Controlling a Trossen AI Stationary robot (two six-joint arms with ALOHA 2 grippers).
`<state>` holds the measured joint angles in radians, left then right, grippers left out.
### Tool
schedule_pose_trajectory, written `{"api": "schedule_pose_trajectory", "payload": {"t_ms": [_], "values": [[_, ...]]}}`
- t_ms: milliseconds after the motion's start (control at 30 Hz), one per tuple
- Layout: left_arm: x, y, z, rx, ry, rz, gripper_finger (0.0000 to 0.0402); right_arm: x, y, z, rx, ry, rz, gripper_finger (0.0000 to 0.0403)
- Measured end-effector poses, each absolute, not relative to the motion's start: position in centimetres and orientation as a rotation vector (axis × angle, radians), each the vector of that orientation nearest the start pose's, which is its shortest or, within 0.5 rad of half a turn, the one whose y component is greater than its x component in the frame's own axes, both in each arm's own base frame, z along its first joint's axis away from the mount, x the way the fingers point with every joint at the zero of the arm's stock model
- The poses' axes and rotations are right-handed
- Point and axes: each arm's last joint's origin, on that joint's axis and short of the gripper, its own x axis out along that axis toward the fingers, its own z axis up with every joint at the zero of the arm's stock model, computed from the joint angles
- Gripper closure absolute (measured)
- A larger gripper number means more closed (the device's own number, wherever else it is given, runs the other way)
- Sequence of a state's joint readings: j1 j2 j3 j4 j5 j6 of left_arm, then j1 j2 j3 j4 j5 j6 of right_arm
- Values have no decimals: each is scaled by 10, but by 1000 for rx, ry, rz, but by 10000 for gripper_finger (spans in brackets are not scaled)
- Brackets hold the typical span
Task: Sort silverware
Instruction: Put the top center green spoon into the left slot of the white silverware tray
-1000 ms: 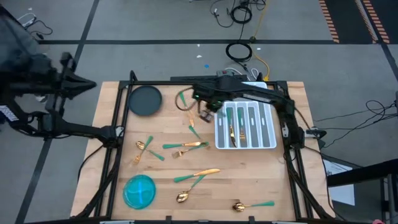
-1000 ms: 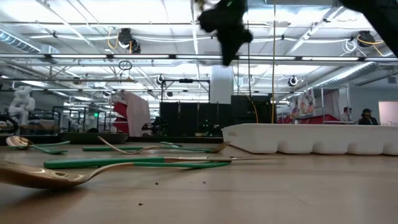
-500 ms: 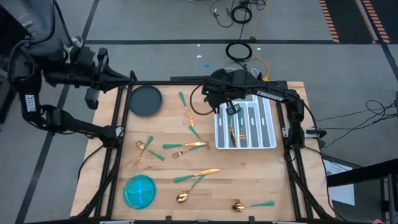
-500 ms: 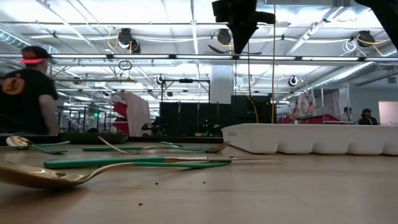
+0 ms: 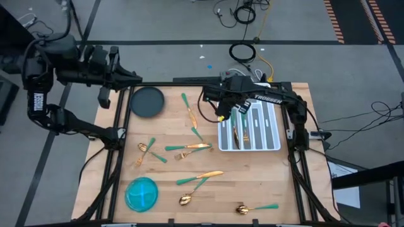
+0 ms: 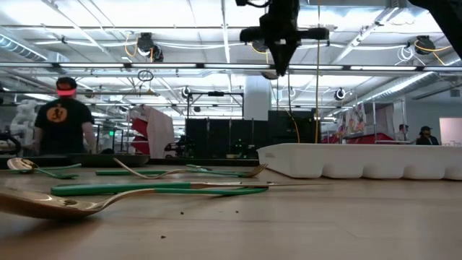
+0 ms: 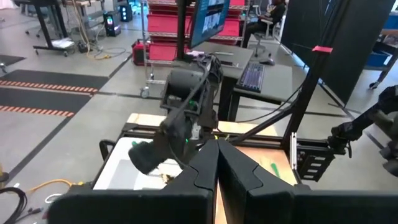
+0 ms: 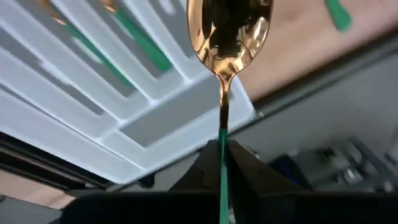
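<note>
a: where is the right gripper point(image 5: 222, 115)?
b: it hangs over the far left corner of the white compartmented tray point(image 5: 276, 144), well above the table. its fingers point(image 8: 208, 155) are pinched tight on the teal handle of a spoon point(image 8: 227, 37), with the gold bowl pointing away from the wrist.

a: and the tray itself?
b: it sits on the right half of the wooden table point(image 5: 278, 183). a few teal-handled pieces point(image 5: 245, 129) already lie in its long slots; i cannot tell forks from knives in there.

a: the rest of the silverware?
b: scattered over the left and middle of the table. a fork point(image 5: 189, 147) lies near the centre, a knife point(image 5: 203, 176) closer to the near edge, a loose spoon point(image 5: 257, 207) by the near right, another spoon point(image 5: 190, 193) beside the blue bowl point(image 5: 141, 193), and two small pieces point(image 5: 148, 152) at the left. two more point(image 5: 190, 114) lie just left of the tray.

a: the left gripper point(image 7: 217, 162)?
b: off the table, beyond its far left corner beside the dark round plate point(image 5: 147, 101). its fingers are pressed together with nothing between them.

a: anyone around?
b: a person in a dark shirt point(image 6: 63, 119) stands in the room beyond the table.
</note>
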<state>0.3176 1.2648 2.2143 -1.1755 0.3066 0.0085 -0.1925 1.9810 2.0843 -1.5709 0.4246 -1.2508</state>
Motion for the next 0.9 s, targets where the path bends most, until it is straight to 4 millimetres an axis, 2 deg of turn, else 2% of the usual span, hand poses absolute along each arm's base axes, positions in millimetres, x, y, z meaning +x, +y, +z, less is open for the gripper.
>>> {"api": "schedule_pose_trajectory", "payload": {"t_ms": [167, 367, 500, 667, 733, 900], "values": [[127, 33, 567, -54, 222, 10, 388, 364, -70, 302, -1217, 1650, 707, 403], [128, 33, 567, -30, 225, 15, 388, 352, -66, 261, -1335, 1619, 772, 403], [127, 34, 567, -1, 225, 34, 388, 347, -65, 247, -1436, 1527, 770, 403], [128, 34, 567, 0, 226, 37, 388, 339, -63, 228, -1476, 1526, 884, 403], [127, 34, 567, 0, 225, 38, 388, 339, -63, 224, -1507, 1498, 919, 403], [124, 33, 568, 0, 220, 42, 388, 350, -64, 222, -1586, 1398, 860, 403]]}}
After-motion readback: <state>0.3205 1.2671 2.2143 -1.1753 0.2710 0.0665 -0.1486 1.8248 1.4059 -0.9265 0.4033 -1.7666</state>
